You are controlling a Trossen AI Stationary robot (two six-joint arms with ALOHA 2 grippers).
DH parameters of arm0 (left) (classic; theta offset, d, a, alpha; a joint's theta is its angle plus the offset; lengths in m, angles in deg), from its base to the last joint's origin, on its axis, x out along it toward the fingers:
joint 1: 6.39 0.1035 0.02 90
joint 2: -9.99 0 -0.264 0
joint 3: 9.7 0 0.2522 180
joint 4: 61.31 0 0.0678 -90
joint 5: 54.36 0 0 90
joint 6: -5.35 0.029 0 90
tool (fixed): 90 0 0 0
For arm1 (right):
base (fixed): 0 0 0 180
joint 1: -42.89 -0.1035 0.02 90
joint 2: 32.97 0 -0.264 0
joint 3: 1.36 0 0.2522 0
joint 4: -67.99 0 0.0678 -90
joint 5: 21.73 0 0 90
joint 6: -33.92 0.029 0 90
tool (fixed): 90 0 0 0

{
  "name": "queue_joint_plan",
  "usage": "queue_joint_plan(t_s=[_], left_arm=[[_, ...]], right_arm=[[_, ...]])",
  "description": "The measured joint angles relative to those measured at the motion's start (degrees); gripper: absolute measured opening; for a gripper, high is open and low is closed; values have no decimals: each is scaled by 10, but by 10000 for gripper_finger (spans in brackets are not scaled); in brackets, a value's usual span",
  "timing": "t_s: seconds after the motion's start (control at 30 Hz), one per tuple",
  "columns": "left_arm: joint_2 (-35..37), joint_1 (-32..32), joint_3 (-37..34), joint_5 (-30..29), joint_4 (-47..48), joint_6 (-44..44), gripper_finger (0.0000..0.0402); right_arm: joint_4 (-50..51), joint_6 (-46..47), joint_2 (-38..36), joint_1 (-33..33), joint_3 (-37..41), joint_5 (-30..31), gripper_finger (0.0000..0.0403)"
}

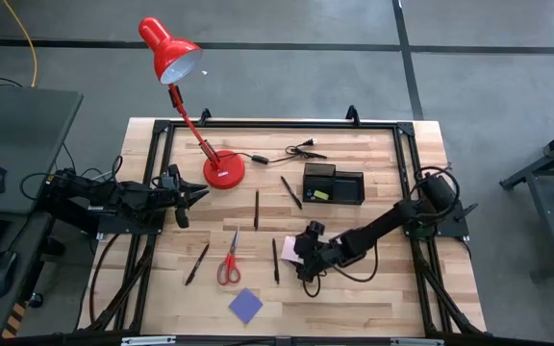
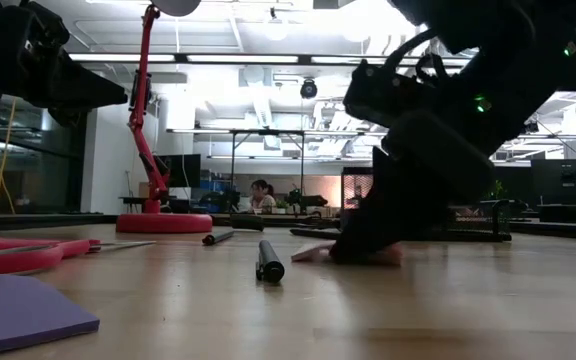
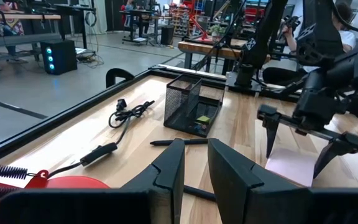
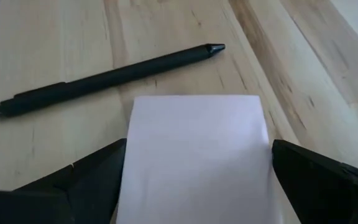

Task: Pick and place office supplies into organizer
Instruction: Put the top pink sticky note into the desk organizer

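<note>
On the left, my left gripper [image 1: 198, 193] waits near the lamp base [image 1: 224, 171], its fingers only a narrow gap apart and holding nothing. Moving right, a pen [image 1: 197, 263], the scissors [image 1: 229, 261] and the blue note pad [image 1: 246, 306] lie untouched on the near part of the table [image 1: 373, 288], with another pen [image 1: 276, 260] just beside the pink note pad [image 4: 194, 155]. My right gripper [image 1: 301, 259] is down over that pink pad with its fingers spread wide, one on either side of it, not yet closed. From the low view the tips look to be at the table surface, though I can't be sure they are touching it. The organizer [image 1: 334, 183] sits farther back on the table, to the right of the lamp, with a small yellow piece already inside.

I judge the step in hand is grasping the pink pad. Next I would need to close squarely on its edges, lift it clear of the pen, and carry it back to the organizer.
</note>
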Motion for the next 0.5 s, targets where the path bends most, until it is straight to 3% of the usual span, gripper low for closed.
queue_joint_plan(t_s=[0.23, 0.5], left_arm=[[0, 0, 0, 0, 0, 0, 61], [0, 0, 0, 0, 0, 0, 63]], right_arm=[[11, 13, 3, 2, 0, 4, 376], [13, 54, 5, -5, 0, 8, 344]])
